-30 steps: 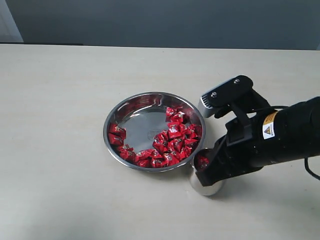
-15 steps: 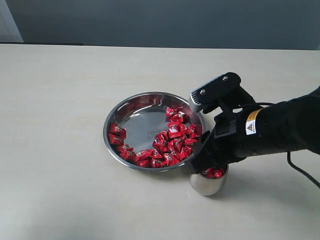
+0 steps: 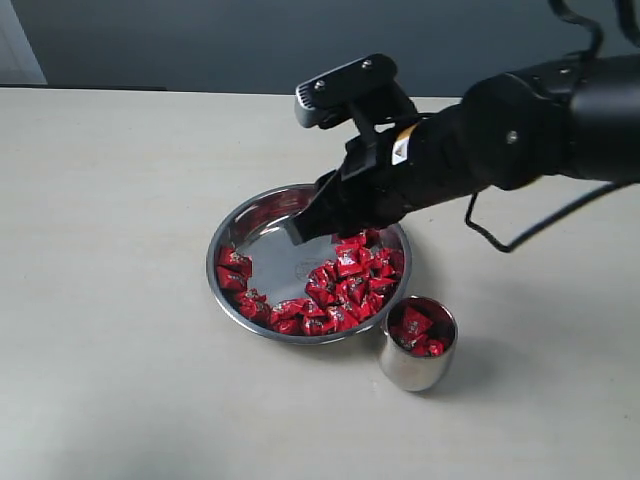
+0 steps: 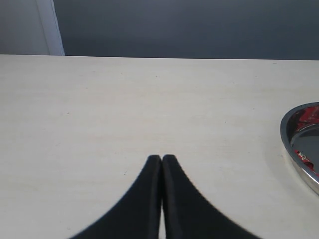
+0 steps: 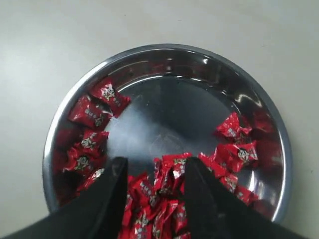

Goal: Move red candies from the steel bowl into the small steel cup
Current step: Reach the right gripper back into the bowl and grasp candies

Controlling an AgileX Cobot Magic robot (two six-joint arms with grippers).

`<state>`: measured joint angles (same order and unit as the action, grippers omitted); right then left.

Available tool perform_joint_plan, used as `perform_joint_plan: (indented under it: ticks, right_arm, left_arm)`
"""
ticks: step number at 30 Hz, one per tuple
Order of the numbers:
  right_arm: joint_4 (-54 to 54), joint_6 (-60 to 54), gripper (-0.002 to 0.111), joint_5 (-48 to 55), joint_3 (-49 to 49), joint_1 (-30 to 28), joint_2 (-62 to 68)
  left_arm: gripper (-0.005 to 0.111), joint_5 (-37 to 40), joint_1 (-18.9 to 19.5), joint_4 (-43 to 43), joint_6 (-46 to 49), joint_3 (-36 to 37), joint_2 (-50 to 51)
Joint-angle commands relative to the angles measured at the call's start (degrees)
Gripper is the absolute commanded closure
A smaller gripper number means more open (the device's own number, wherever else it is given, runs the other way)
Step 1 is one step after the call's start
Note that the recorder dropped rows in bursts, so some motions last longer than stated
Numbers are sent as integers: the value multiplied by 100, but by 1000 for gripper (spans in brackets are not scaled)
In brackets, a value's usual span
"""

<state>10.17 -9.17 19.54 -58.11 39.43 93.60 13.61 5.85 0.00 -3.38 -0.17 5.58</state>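
We are holding the right claw (image 3: 306,228) above the steel bowl (image 3: 262,228), its jaws standing partly open with nothing between them; in the right wrist view the claw (image 5: 154,167) is hanging just over a heap of red candies (image 5: 162,199). The bowl is sitting on the counter (image 3: 110,180), with the candies (image 3: 345,290) crowding the side nearest the small steel cup (image 3: 408,372); the cup is standing upright just beside the bowl's rim and is already carrying several candies (image 3: 415,325).

For a clean pick we are advising a straight descent onto one candy at the heap's edge, jaws straddling a single wrapper; crinkled wrappers are likely to slip or drag neighbours, so we are recommending a firm close and a slow lift. The left claw (image 4: 162,159) is sitting closed over the counter, apart from the bowl.
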Motion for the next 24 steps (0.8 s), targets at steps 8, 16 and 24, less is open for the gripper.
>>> perform_joint_plan:
  ticks: [8,16,24]
  right_arm:
    - [-423,243,67,993,-1422,-480,1704]
    - [-438,256,67,1632,-1650,-625,2139]
    - [-323,245,67,1682,-1650,-625,2299]
  left_arm:
    - [106,-34,-29,0,-13,17,-30]
    - [106,-34,-29,0,-13,17,-30]
    - [106,-34,-29,0,-13,17,-30]
